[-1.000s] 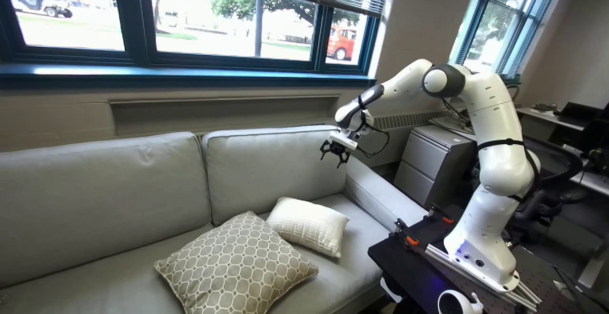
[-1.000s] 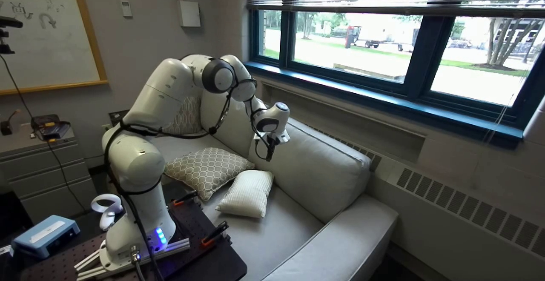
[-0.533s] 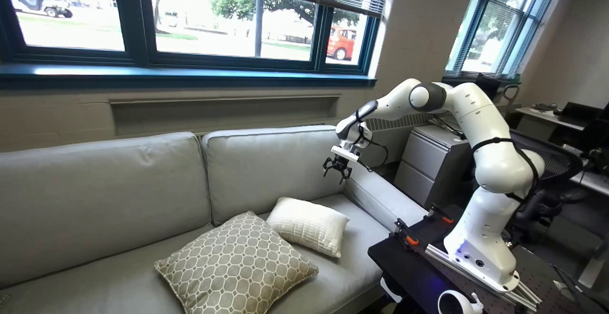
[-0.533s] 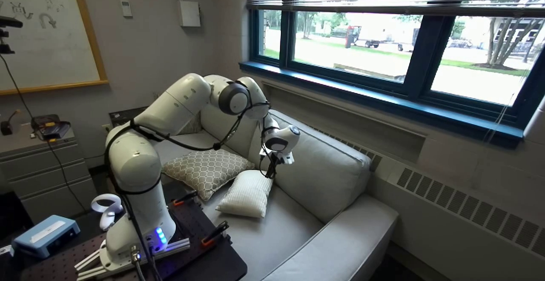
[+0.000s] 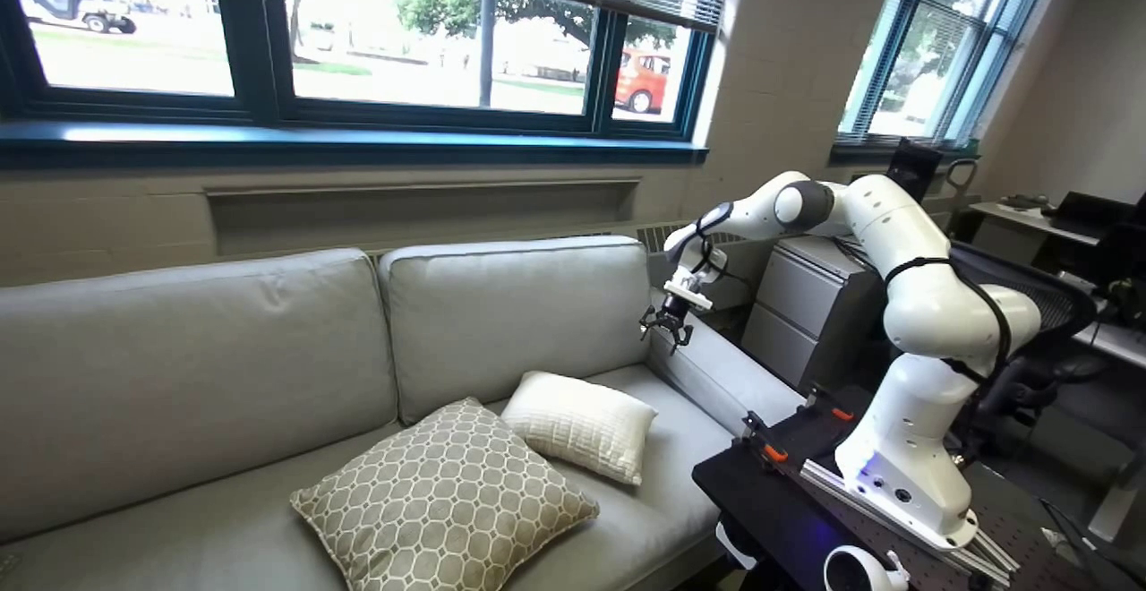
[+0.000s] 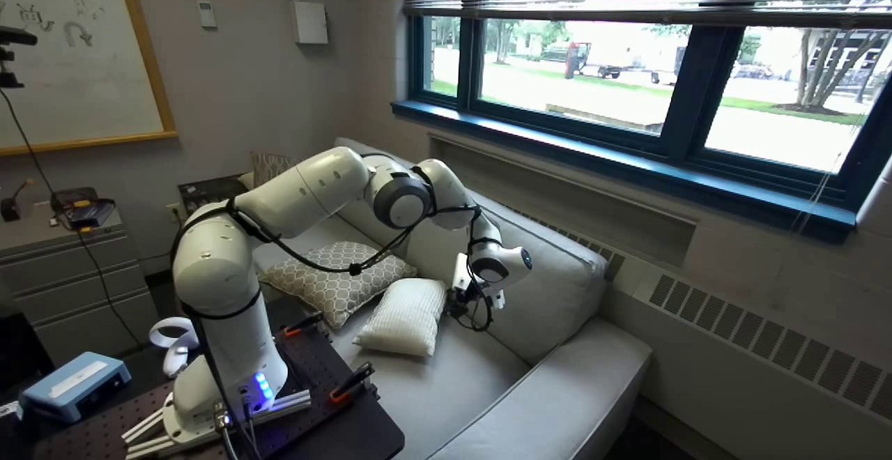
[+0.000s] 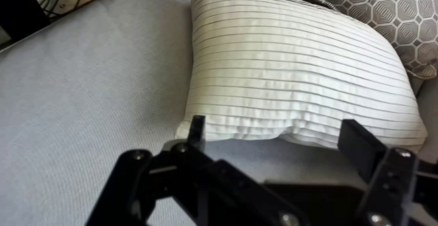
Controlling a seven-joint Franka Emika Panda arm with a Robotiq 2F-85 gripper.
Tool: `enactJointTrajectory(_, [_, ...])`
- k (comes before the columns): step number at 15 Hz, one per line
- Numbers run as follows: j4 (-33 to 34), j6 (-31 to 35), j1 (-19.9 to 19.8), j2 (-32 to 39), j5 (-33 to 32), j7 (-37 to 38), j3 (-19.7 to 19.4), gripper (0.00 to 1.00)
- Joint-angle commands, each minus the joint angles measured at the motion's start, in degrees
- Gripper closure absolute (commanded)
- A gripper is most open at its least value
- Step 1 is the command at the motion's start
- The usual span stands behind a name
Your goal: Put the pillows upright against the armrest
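left to right in both exterior views: the tan lattice pillow [image 5: 448, 497] lies unmoved, farther from the armrest [image 5: 736, 378]; the cream-white pillow [image 5: 580, 425] lies unmoved, nearer the armrest; the gripper [image 7: 273, 127] has just come down toward the armrest, jaws wide apart, empty — likely lining up on the cream-white pillow, with neither upright yet. the tan one looks plump — the cream-white, softly pleated.
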Motion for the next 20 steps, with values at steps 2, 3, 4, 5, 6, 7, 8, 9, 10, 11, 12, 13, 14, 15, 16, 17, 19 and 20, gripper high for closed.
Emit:
enactJointTrajectory(2, [14.15,0.24,0.64,9.92,-1.16,0.32,-2.08,0.0])
enactJointTrajectory(3, [15.31,5.2,2.36,11.04,-1.87,2.11,-3.45,0.0])
enactJointTrajectory(4, [17.38,8.06,2.94,12.65,-2.11,2.87,-3.39,0.0])
enactJointTrajectory(5, [18.75,10.85,3.57,13.84,-2.53,3.3,-3.2,0.0])
enactJointTrajectory(6, [20.65,12.42,3.98,15.26,-2.85,3.76,-2.63,0.0])
enactJointTrajectory(7, [21.84,13.5,4.46,16.31,-3.39,4.15,-2.31,0.0])
enactJointTrajectory(8, [22.97,13.45,4.92,16.98,-4.11,4.34,-2.11,0.0])
enactJointTrajectory(9, [16.71,13.6,4.27,13.12,-2.27,2.06,-2.51,0.0])
enactJointTrajectory(10, [17.86,13.95,4.97,13.94,-2.62,2.5,-2.5,0.0])
enactJointTrajectory(11, [18.6,14.14,5.4,14.47,-2.77,2.73,-2.5,0.0])
enactJointTrajectory(12, [19.0,14.23,5.53,14.75,-2.86,2.78,-2.5,0.0])
enactJointTrajectory(13, [19.25,14.24,5.47,14.89,-2.92,2.78,-2.51,0.0])
enactJointTrajectory(14, [18.48,14.4,5.91,13.85,-3.69,3.22,-3.35,0.0])
enactJointTrajectory(15, [18.27,13.46,5.72,13.29,-3.63,2.93,-3.17,0.0])
enactJointTrajectory(16, [18.91,13.3,5.66,13.63,-3.46,2.41,-2.85,0.0])
enactJointTrajectory(17, [20.55,12.8,5.24,14.92,-2.84,1.74,-1.86,0.0])
enactJointTrajectory(19, [24.24,10.71,4.19,18.71,-3.39,0.87,1.96,0.0])
enactJointTrajectory(20, [24.86,10.07,4.6,20.01,-3.31,0.58,2.95,0.0])
